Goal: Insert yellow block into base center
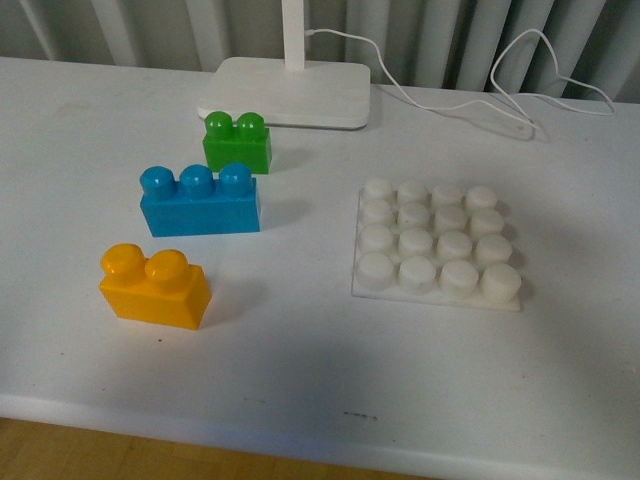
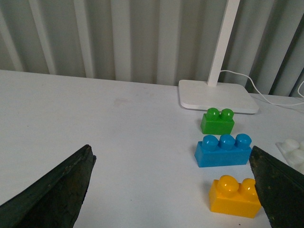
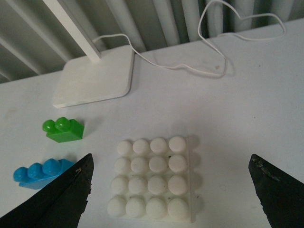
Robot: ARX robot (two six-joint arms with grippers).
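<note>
The yellow block stands upright on the white table at front left, studs up. In the left wrist view the yellow block sits just inside one dark finger of my left gripper, which is open and holds nothing. The base, a white square plate with a grid of round studs, lies flat at centre right with nothing on it. My right gripper hangs open short of the base, its fingers wide apart. Neither arm appears in the front view.
A blue three-stud brick and a green two-stud brick stand behind the yellow block. A white lamp foot with its cable sits at the back. The table's front edge is close.
</note>
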